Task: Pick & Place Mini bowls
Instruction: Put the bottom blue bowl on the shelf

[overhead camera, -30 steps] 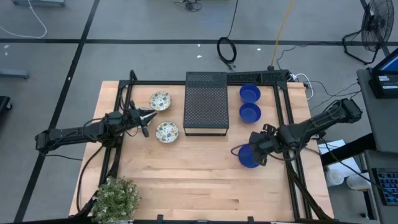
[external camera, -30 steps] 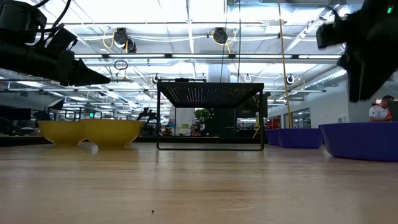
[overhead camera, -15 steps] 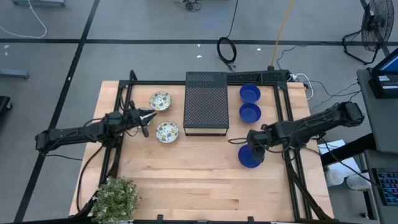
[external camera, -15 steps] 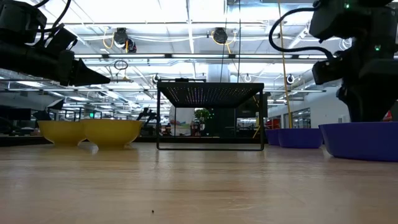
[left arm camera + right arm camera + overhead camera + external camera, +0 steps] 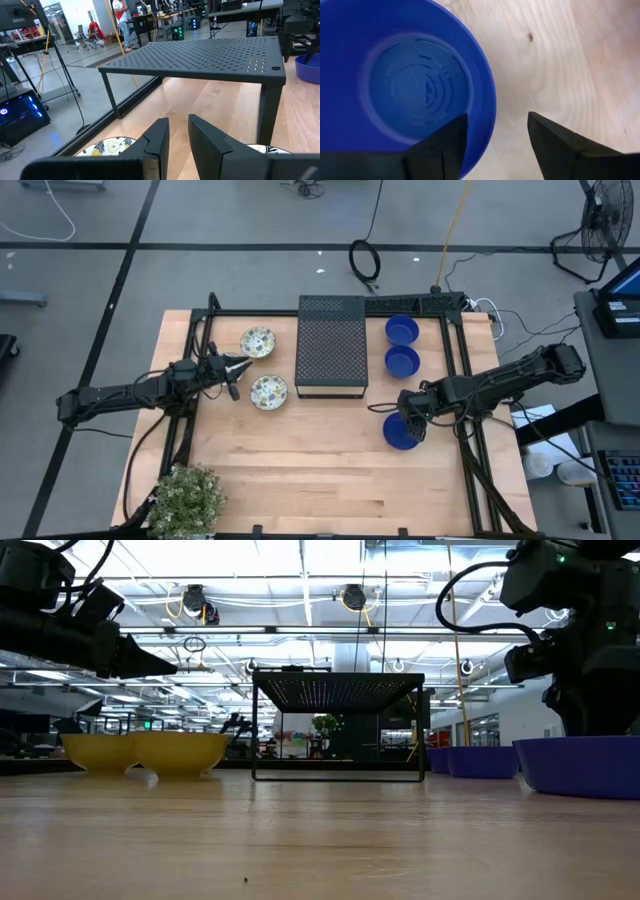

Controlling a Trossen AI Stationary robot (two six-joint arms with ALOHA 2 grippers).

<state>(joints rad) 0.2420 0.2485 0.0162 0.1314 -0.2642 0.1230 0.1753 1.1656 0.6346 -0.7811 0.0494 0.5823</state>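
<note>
A glossy blue mini bowl (image 5: pixel 401 433) sits upright on its base near the table's right edge and fills the left half of the right wrist view (image 5: pixel 410 85). My right gripper (image 5: pixel 497 130) is open and points down at the bowl's far rim (image 5: pixel 489 117), one finger over the hollow and one outside, with no touch showing. Two more blue bowls (image 5: pixel 401 330) (image 5: pixel 402 361) stand right of the black perforated box (image 5: pixel 332 346). Two cream patterned bowls (image 5: pixel 258 341) (image 5: pixel 268 391) stand left of it. My left gripper (image 5: pixel 240 367) hovers between those two, fingers a narrow gap apart.
A potted plant (image 5: pixel 187 498) stands at the table's near left corner. Black frame rails (image 5: pixel 458 355) run along the left, far and right sides. Bare wood (image 5: pixel 320 470) stretches across the near half of the table. People and desks show in the room beyond.
My right gripper has come down from well above the table onto the near blue bowl and shifted a little toward the table's left, ending with its fingers astride the bowl's rim. It has hardly moved in the last half second. The bowl has stayed in place.
</note>
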